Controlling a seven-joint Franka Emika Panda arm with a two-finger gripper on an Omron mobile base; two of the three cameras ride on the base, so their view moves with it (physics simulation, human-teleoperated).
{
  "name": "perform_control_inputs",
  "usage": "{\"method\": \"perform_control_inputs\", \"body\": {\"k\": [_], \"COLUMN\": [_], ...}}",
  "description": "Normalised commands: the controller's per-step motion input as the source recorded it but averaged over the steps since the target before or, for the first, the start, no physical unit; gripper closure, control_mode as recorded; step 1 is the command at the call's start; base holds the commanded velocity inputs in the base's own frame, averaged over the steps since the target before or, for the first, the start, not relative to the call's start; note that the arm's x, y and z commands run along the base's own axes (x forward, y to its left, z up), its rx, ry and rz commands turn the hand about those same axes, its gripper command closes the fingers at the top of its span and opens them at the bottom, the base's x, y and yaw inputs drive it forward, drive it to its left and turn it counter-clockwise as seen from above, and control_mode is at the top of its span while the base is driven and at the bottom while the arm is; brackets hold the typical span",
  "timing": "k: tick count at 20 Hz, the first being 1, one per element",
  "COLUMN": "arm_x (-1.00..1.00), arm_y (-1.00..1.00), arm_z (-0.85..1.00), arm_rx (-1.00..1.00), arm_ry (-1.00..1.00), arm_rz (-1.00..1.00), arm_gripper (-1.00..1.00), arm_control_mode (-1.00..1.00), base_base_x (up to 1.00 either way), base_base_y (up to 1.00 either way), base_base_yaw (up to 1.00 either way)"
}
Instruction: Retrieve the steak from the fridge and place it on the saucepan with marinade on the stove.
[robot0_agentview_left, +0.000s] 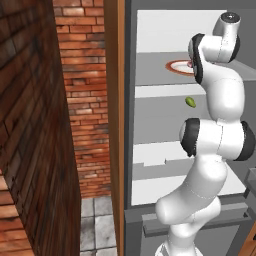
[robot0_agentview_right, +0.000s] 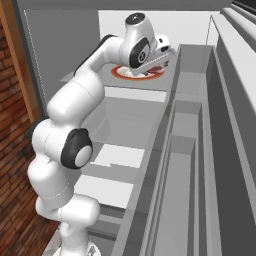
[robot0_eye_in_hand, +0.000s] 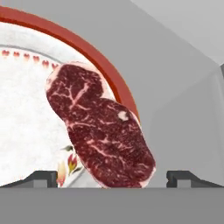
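Observation:
The fridge (robot0_agentview_left: 150, 35) stands open, with white shelves inside. On its upper shelf lies an orange-rimmed white plate (robot0_eye_in_hand: 26, 109) carrying the steak (robot0_eye_in_hand: 98, 131), a marbled dark red slab that hangs over the plate's rim. My gripper (robot0_eye_in_hand: 111, 177) is open just above the steak, one dark fingertip (robot0_eye_in_hand: 43, 177) on either side of the slab's near end, touching nothing. In the right base view the hand hovers over the plate (robot0_agentview_right: 122, 73). The saucepan, marinade and stove are out of view.
A small green oval fruit (robot0_agentview_left: 190, 102) lies on the shelf below the plate. The fridge door (robot0_agentview_right: 200, 150) with its grey bins stands open on the right. A wooden cabinet side (robot0_agentview_left: 114, 125) and a brick wall (robot0_agentview_left: 85, 100) close off the left.

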Motion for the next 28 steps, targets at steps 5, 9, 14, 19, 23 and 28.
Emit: {"method": "perform_control_inputs", "body": {"k": [5, 9, 14, 19, 23, 28], "arm_x": [0.13, 0.05, 0.19, 0.3, 0.14, 0.03], "arm_y": [0.14, -0.05, -0.13, -0.29, -0.32, -0.17], "arm_z": [0.0, 0.0, 0.01, 0.26, 0.37, 0.07], "arm_rx": [0.06, 0.23, 0.25, 0.19, 0.18, 0.11], "arm_ry": [0.0, 0.0, 0.0, 0.0, 0.0, 0.0], "arm_rz": [-0.12, -0.26, -0.26, -0.14, -0.13, -0.1], "arm_gripper": [-1.0, -1.0, -1.0, -1.0, -1.0, -1.0], "arm_control_mode": [-1.0, -1.0, -1.0, -1.0, -1.0, -1.0], "base_base_x": [0.0, 0.0, 0.0, 0.0, 0.0, 0.0], "base_base_y": [0.0, 0.0, 0.0, 0.0, 0.0, 0.0], "base_base_yaw": [0.0, 0.0, 0.0, 0.0, 0.0, 0.0]}}
